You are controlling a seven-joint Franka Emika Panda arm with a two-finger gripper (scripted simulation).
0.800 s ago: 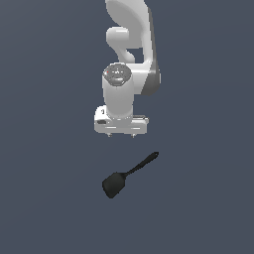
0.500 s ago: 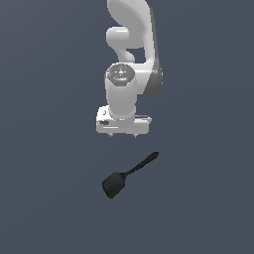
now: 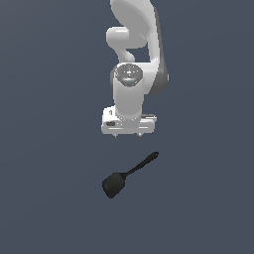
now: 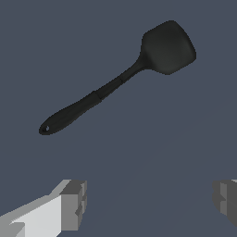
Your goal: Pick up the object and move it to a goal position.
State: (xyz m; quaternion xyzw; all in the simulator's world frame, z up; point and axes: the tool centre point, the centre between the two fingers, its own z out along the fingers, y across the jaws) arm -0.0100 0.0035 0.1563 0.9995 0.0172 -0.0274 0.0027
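Note:
A matte black spatula [image 3: 130, 174] lies flat on the dark grey surface, its blade toward the exterior view's lower left and its thin handle toward the upper right. In the wrist view the spatula [image 4: 115, 84] shows whole, blade and handle. My gripper [image 3: 128, 134] hangs above and behind the spatula, not touching it. Its two grey fingertips [image 4: 74, 204] stand wide apart in the wrist view, so the gripper [image 4: 150, 201] is open and empty.
The white arm [image 3: 136, 44] rises behind the gripper. The plain dark grey surface [image 3: 49, 149] fills the view around the spatula, with no other objects or edges in sight.
The gripper has moved a little toward the exterior view's right, nearer over the spatula. The spatula has not moved.

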